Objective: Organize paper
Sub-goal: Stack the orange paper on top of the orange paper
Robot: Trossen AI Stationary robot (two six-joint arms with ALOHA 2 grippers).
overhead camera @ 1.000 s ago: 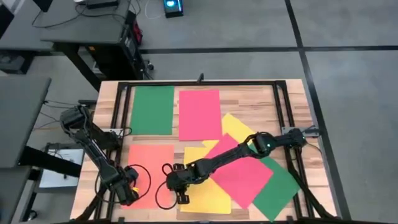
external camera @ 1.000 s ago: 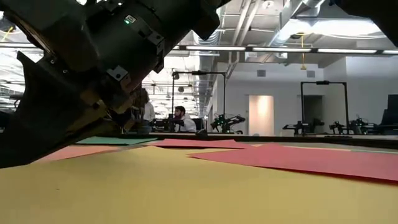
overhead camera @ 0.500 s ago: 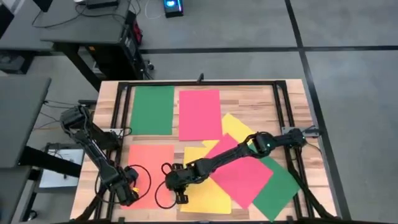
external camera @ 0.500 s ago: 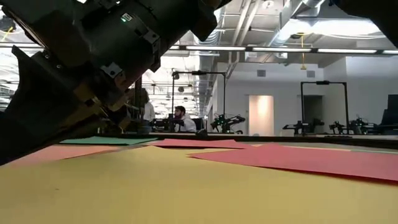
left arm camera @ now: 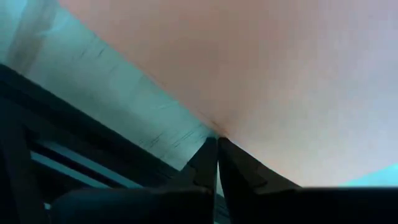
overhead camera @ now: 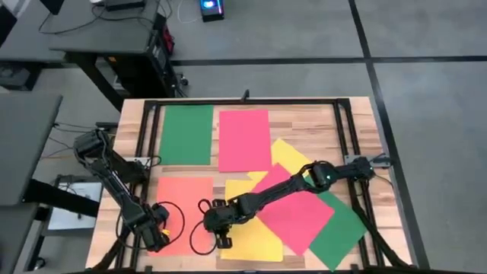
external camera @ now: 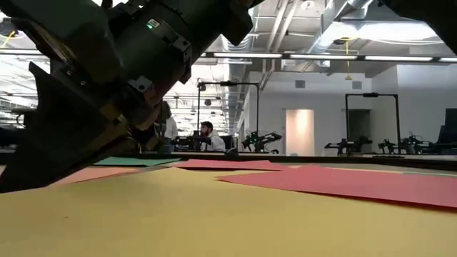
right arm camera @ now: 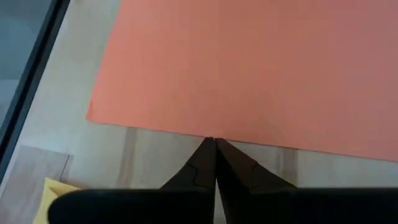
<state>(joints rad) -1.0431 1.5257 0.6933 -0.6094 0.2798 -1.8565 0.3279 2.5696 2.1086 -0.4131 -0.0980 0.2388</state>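
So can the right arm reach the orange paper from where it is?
Probably yes. The right end effector hovers, fingers shut, just beside the orange paper, over bare table at its edge, with nothing lying between them. The left end effector is at that sheet's other side.

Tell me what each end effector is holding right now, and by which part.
Both are shut. The left end effector meets the orange sheet at its edge; the right end effector hovers above the table beside that sheet. The right holds nothing; whether the left pinches paper cannot be told.
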